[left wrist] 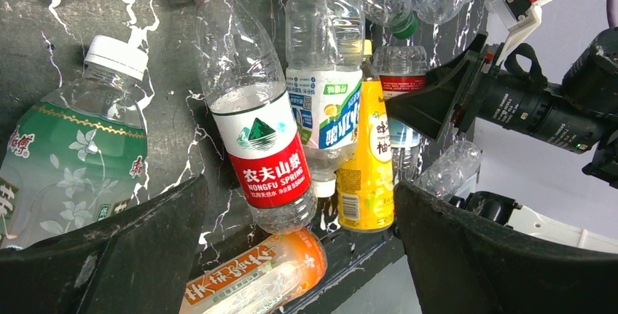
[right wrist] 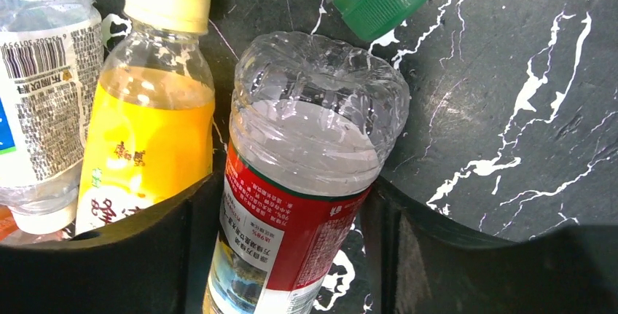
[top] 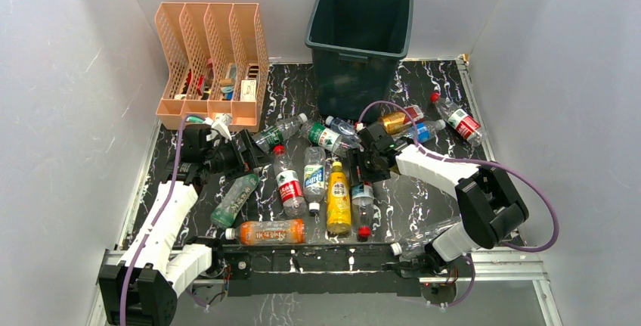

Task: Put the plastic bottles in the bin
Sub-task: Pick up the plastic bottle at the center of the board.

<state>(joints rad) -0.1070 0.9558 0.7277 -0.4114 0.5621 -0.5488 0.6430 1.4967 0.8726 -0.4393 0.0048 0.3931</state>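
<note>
The dark green bin (top: 359, 31) stands at the back of the table. Several plastic bottles lie in front of it. My right gripper (top: 364, 166) (right wrist: 295, 205) is shut on the base end of a clear red-labelled bottle (top: 363, 196) (right wrist: 306, 168), which lies on the table beside a yellow bottle (top: 338, 199) (right wrist: 146, 132). My left gripper (top: 246, 153) (left wrist: 300, 212) is open and empty above a red-labelled bottle (top: 289, 186) (left wrist: 255, 132), near a green tea bottle (top: 236, 199) (left wrist: 65, 154) and an orange bottle (top: 268, 231) (left wrist: 255, 277).
A peach file organizer (top: 212, 61) stands at the back left. More bottles lie near the bin's foot (top: 330, 138) and to its right (top: 458, 120). A crushed clear bottle (top: 423, 237) lies by the right arm's base. White walls close in both sides.
</note>
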